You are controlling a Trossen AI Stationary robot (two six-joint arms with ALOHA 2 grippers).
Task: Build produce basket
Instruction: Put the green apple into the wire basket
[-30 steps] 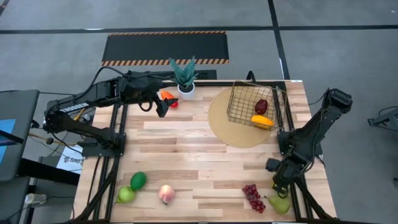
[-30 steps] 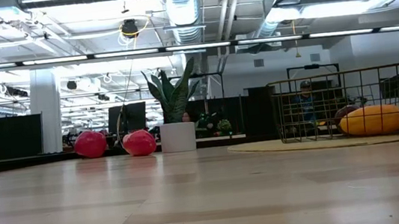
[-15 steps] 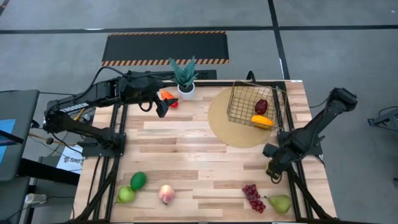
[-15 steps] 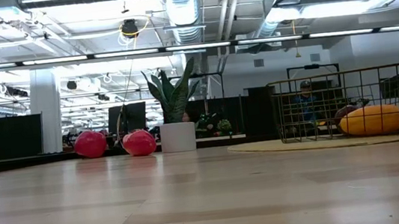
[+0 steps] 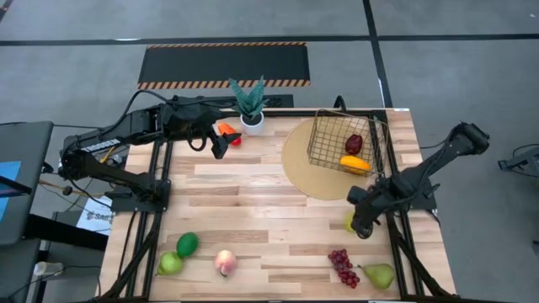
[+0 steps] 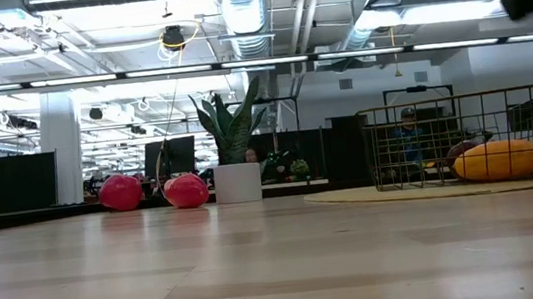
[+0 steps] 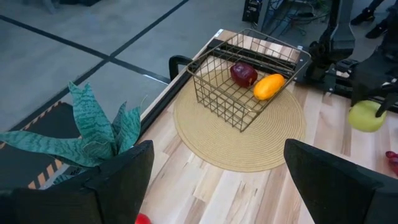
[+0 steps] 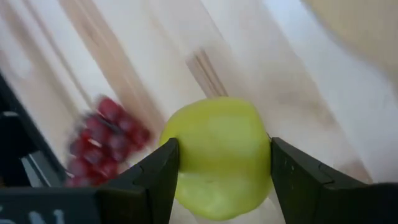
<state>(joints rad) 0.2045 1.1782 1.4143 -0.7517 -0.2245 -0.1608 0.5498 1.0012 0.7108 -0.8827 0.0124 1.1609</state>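
One green apple (image 8: 219, 155) pinched across its middle by the right gripper (image 8: 219, 163); looks light, hard, slippery. Left gripper (image 7: 217, 180) spread wide.

A spiky green potted plant in a white pot (image 5: 249, 108) sits top centre of the pale wooden slatted table (image 5: 253, 202). Right of it, upper right, lies a round tan woven mat (image 5: 313, 178). Above, a black hazard-striped floor mat (image 5: 223, 64).

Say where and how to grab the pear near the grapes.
Grip the pear across its wide rounded belly, coming from straight above. It lies on its side with the narrow neck pointing toward the grapes, so set the fingers crosswise to its length, clear of them.
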